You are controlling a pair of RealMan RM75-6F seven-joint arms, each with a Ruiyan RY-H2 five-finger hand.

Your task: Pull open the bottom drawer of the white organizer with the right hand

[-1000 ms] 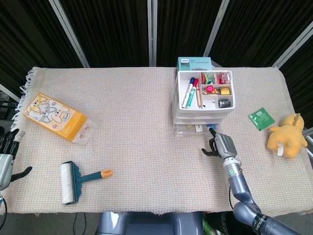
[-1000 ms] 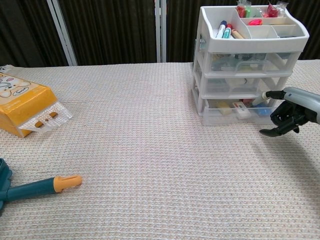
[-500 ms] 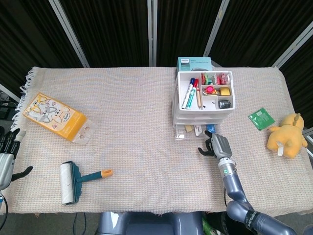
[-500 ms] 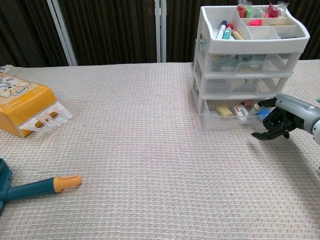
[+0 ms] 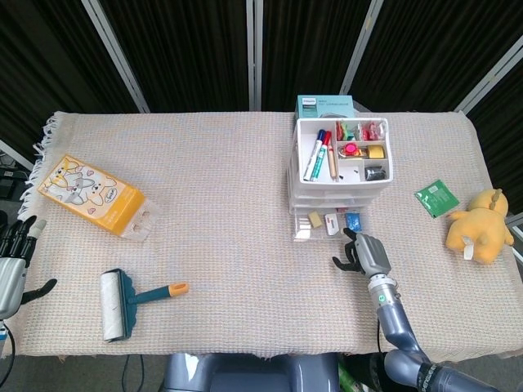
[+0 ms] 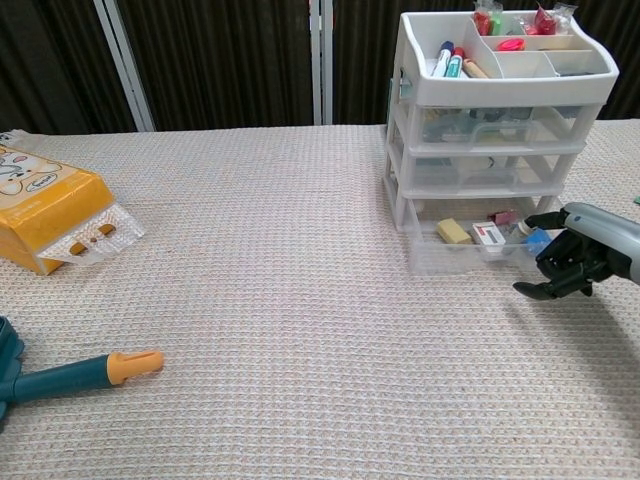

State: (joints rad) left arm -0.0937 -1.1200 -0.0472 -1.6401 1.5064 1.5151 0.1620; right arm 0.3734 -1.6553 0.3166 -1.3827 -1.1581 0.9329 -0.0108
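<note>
The white organizer [image 5: 343,181] [image 6: 500,92] stands at the back right of the table, its top tray full of pens and small items. Its clear bottom drawer [image 5: 304,233] [image 6: 460,258] is slid out toward me, showing small erasers and cards inside. My right hand [image 5: 364,251] [image 6: 580,262] is at the drawer's front right corner, fingers curled against the front edge. My left hand [image 5: 10,261] hangs off the table's left edge with its fingers apart, holding nothing; the chest view does not show it.
An orange tissue pack [image 5: 91,194] [image 6: 45,205] lies at the far left. A lint roller [image 5: 122,302] with an orange-tipped handle [image 6: 80,372] sits near the front left. A green packet [image 5: 436,198] and a yellow plush toy [image 5: 480,224] lie right of the organizer. A teal box [image 5: 324,104] stands behind it.
The bottom drawer has slid out toward me with my right hand drawing back on its front edge. My left hand has barely moved.
</note>
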